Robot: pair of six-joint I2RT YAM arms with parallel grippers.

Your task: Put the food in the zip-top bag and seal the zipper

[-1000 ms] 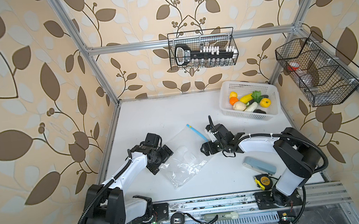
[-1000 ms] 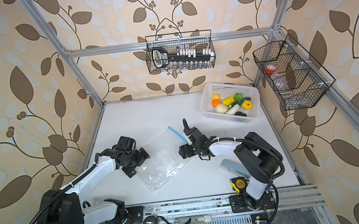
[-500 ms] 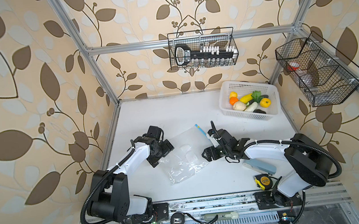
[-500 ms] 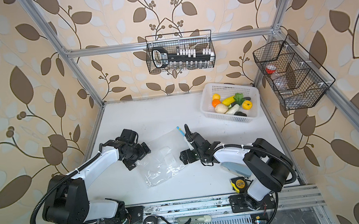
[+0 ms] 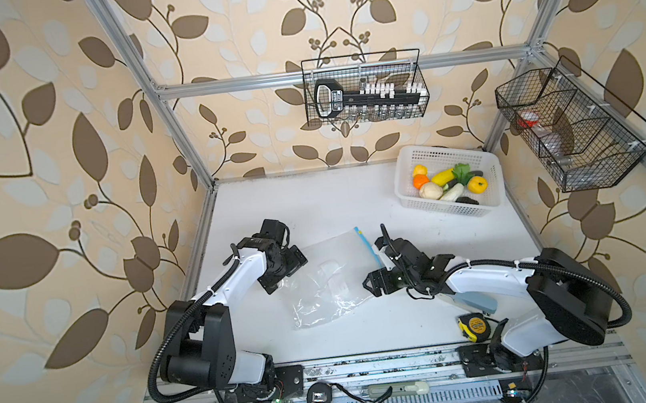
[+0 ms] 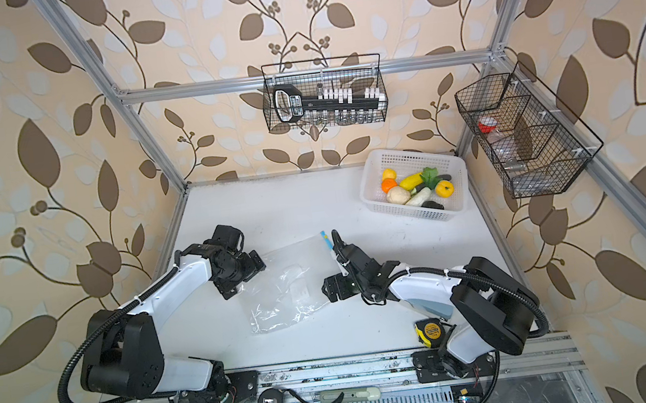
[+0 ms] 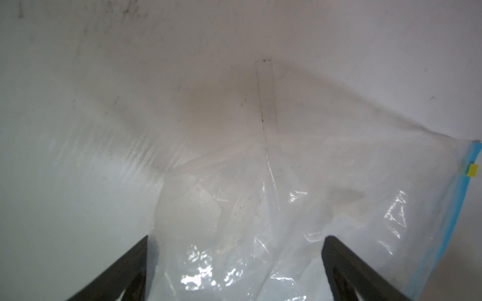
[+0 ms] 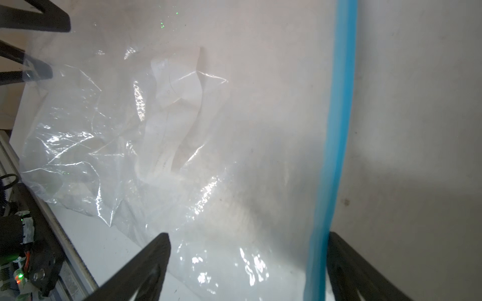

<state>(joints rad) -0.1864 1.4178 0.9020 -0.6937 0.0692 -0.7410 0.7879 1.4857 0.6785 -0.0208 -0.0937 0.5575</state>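
The zip-top bag [image 5: 331,281] [image 6: 285,286] lies crumpled and see-through on the white table, with its light-blue zipper [image 5: 366,243] [image 6: 328,243] along the right edge. My left gripper [image 5: 286,272] [image 6: 243,278] is open at the bag's left edge, and plastic shows between its fingers [image 7: 238,238]. My right gripper [image 5: 373,265] [image 6: 329,266] is open over the zipper side. One of its fingers sits just outside the blue zipper [image 8: 336,130], with the gripper [image 8: 249,235] astride the plastic. A yellow slider tab [image 7: 472,170] sits on the strip. The food [image 5: 447,185] [image 6: 416,191] lies in the white basket.
The white perforated basket [image 5: 432,151] [image 6: 391,154] stands at the back right. A yellow-and-black tape measure [image 5: 474,326] [image 6: 429,331] and a blue-grey case [image 5: 476,301] lie near the front right, the case partly under the right arm. Wire baskets [image 5: 366,88] [image 5: 572,126] hang on the walls.
The bag has turned a little clockwise. The left gripper has shifted to the bag's left edge, and the right gripper has moved toward the front over the zipper side. Both jaws stayed open.
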